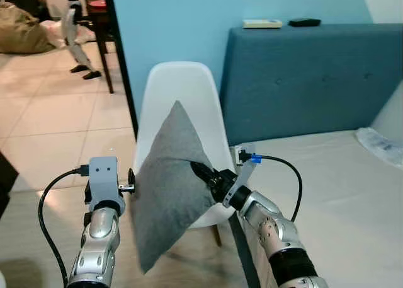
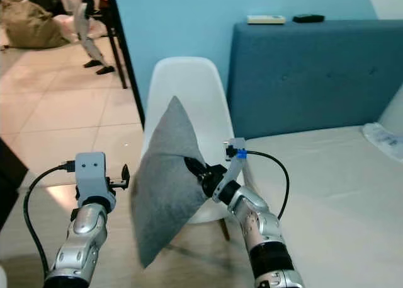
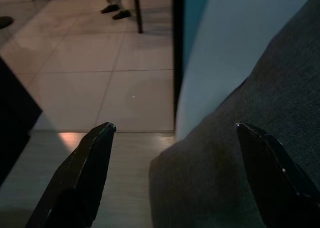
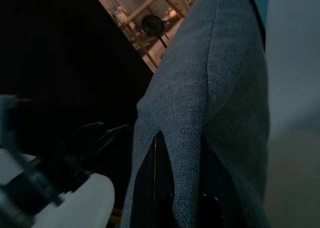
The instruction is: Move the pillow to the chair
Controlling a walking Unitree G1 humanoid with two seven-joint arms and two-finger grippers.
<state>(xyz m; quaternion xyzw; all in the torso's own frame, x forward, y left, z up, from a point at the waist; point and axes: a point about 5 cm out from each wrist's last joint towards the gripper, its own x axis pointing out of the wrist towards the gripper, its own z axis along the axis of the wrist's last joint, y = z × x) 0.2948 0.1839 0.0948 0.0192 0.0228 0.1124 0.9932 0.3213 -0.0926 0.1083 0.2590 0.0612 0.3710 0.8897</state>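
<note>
Grey pillow before white chair

You have a plain grey woven pillow in front of a white chair, pinched by the black right claw. Beside the chair stand a dark blue headboard, a light blue wall and a beige tiled floor.

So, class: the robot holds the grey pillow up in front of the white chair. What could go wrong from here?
1. Only the right gripper pinches the pillow, at one edge fold, so it may slip free.
2. The left gripper is open beside the pillow, giving no backup.
3. The pillow hangs in front of the chair; released here, it might miss the seat and land on the floor.
</note>
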